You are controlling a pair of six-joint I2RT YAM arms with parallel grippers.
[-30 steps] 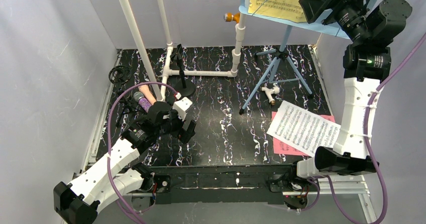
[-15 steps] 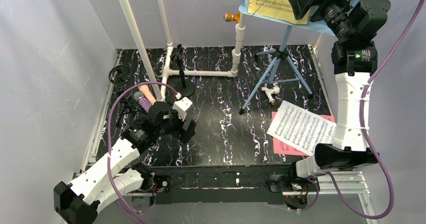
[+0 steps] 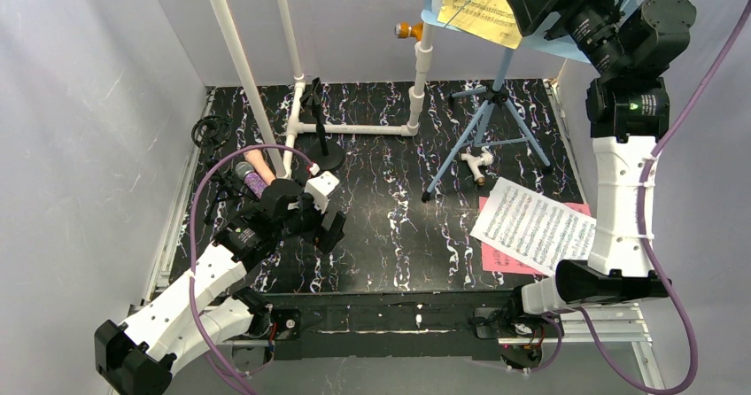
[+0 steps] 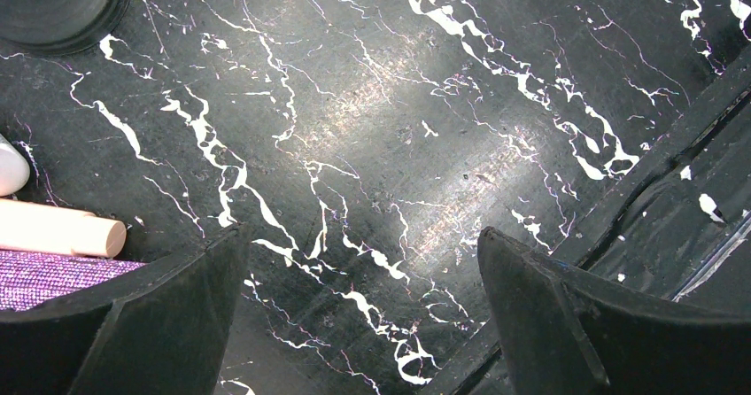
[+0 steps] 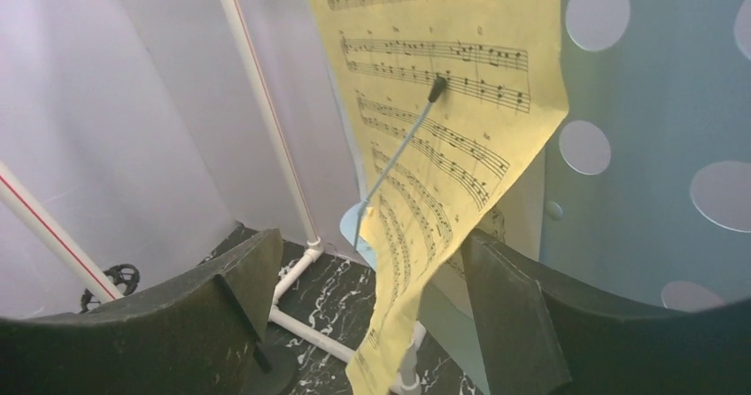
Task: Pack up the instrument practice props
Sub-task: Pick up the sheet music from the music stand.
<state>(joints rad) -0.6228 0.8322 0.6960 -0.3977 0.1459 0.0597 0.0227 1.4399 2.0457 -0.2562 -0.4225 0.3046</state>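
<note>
left arm [image 3: 199, 275]: white shells, black joints | right arm [image 3: 620, 191]: same, green light [image 3: 652, 107] upper right | cables [image 3: 191, 236]: purple, looping | fingers [image 4: 576, 324]: matte black wedges

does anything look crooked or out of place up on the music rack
Yes. The yellow sheet-music page sits skewed on the light-blue rack. It slants diagonally under the thin wire arm, and its lower end curls and droops away from the rack face instead of lying flat.
</note>
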